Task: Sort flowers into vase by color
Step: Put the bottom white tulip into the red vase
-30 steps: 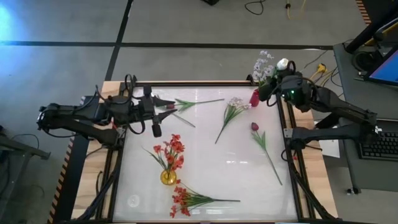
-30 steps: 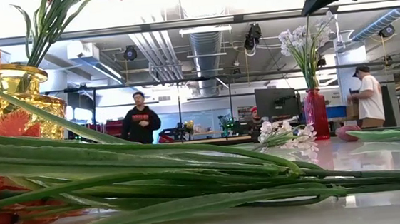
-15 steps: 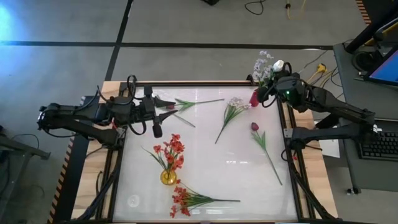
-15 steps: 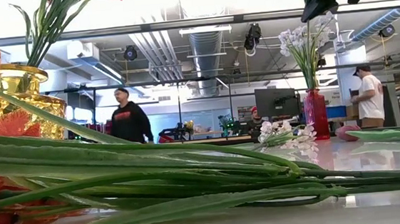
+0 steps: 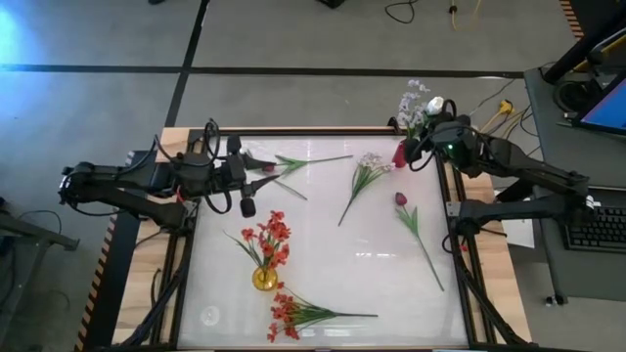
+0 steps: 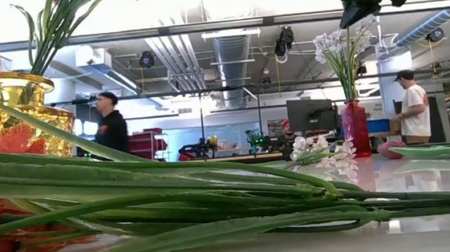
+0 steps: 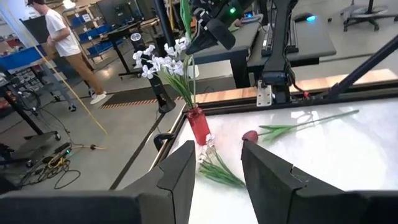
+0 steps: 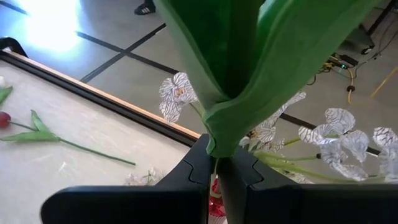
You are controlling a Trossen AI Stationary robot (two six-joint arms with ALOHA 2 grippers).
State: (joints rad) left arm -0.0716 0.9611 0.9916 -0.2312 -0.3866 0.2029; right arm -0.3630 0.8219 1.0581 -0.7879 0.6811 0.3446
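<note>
My right claw [image 8: 219,163] was clamped on a green stem [image 8: 233,68], hovering right above the red vase [image 5: 400,154] at the bench's far right corner, pale sprays [image 5: 415,102] already in it. Left claw [image 7: 214,165] sat part open over the far left, holding nothing. These fakes looked light and bendy, blossoms easy to crush, so I'd grab mid-stem. More flowers lay across the glossy white bench [image 5: 333,254], probably slippery. Red ones filled the yellow vase [image 5: 263,278]. People wandered the workshop behind.
</note>
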